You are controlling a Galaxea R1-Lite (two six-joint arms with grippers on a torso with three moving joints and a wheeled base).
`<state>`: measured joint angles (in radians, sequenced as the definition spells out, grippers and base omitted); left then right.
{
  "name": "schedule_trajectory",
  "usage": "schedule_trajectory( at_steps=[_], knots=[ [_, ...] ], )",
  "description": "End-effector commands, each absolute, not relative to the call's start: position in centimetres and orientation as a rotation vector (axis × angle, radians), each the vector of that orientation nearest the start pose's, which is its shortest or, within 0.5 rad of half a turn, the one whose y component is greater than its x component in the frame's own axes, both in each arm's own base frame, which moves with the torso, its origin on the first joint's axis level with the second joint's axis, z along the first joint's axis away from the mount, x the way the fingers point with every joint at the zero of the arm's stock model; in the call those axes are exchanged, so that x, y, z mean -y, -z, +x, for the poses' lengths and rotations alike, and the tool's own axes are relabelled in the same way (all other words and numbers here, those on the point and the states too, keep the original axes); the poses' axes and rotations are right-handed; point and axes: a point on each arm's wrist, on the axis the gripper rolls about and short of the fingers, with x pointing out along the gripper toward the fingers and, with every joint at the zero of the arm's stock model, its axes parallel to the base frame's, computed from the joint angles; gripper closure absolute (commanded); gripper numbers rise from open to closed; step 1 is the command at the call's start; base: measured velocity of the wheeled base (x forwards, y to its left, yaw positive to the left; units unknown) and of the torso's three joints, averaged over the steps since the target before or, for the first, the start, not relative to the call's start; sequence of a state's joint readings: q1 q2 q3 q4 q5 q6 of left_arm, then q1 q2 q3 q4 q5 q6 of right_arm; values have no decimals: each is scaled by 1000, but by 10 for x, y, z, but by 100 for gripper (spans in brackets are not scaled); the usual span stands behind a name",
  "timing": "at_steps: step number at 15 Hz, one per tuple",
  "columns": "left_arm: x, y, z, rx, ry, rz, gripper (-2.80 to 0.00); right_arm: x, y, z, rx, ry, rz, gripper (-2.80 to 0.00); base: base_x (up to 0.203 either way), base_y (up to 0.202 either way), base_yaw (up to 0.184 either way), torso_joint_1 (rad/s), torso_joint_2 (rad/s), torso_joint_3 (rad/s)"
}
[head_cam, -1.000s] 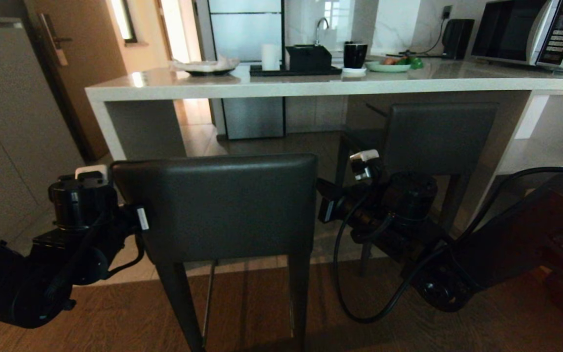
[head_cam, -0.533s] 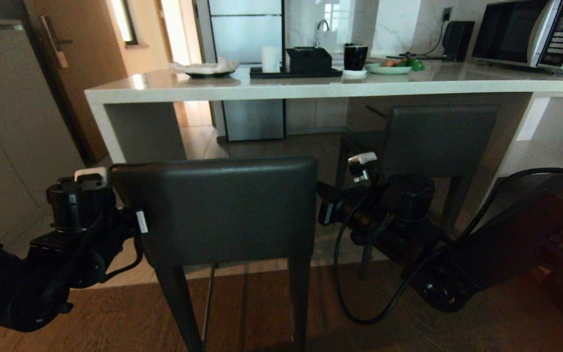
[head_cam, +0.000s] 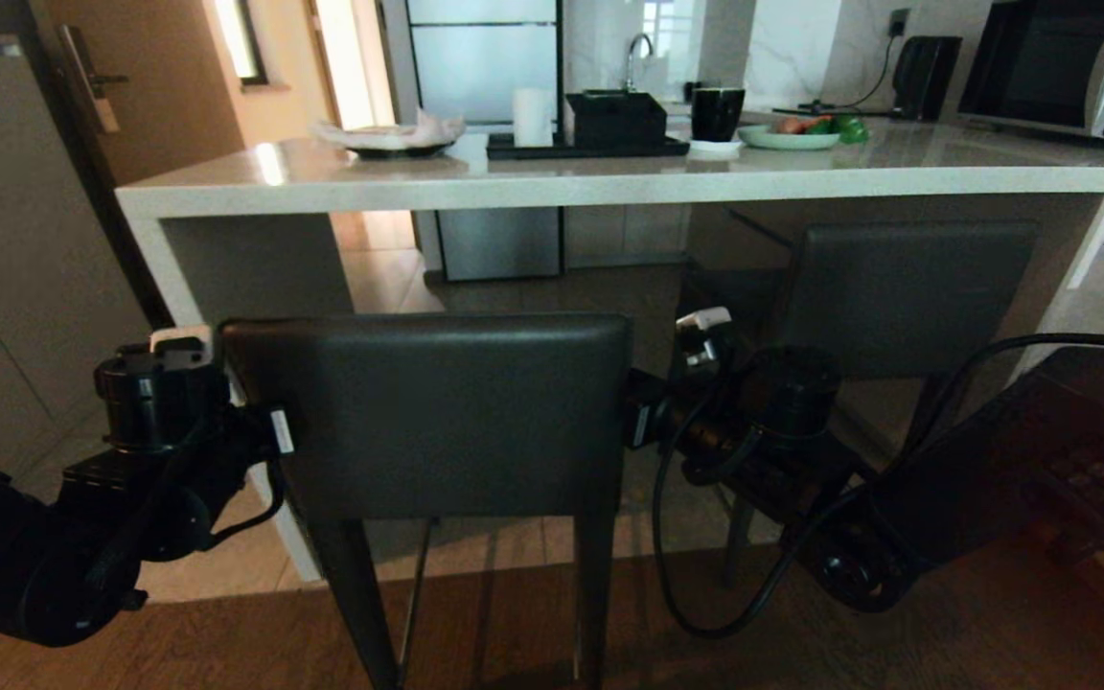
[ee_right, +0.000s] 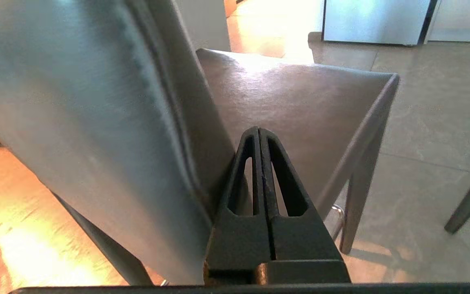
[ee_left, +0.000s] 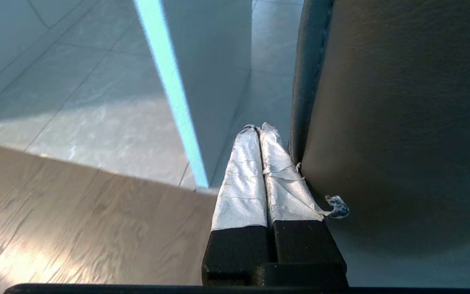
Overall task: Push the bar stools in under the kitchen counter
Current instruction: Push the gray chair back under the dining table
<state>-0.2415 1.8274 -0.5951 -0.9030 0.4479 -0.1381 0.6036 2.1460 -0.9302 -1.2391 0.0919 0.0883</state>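
Pressing my left gripper [ee_left: 258, 130], fingers together, against the near stool's [head_cam: 427, 412] backrest at nine o'clock, I see my right gripper [ee_right: 258, 132], also closed empty, at three. At twelve stands the kitchen counter [head_cam: 552, 187]; the second stool [head_cam: 907, 287] sits underneath at two.

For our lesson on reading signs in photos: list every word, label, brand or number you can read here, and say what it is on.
No text can be read in these pictures.
Microwave control panel: rows of buttons with markings, too small to read.
White tags on the left gripper and right gripper: no print can be made out.
Stools, counter, dishes, fridge: no labels visible.
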Motion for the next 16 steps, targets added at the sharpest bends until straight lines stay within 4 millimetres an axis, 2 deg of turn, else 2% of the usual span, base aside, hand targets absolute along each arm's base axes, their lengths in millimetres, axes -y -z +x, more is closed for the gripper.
schedule_trajectory(
  at_steps=[1,8,16],
  knots=[
    [62,-118,294,-291,-231,-27,0,-226,-117,328,3,-690,94,0,189,0,1,-2,1,2],
    [62,-117,295,-294,-231,-28,0,-226,-124,340,-20,-671,79,0,188,0,2,4,3,3],
    [62,-116,294,-296,-232,-28,0,-224,-123,342,-23,-644,74,0,188,0,2,2,3,2]
  ],
)
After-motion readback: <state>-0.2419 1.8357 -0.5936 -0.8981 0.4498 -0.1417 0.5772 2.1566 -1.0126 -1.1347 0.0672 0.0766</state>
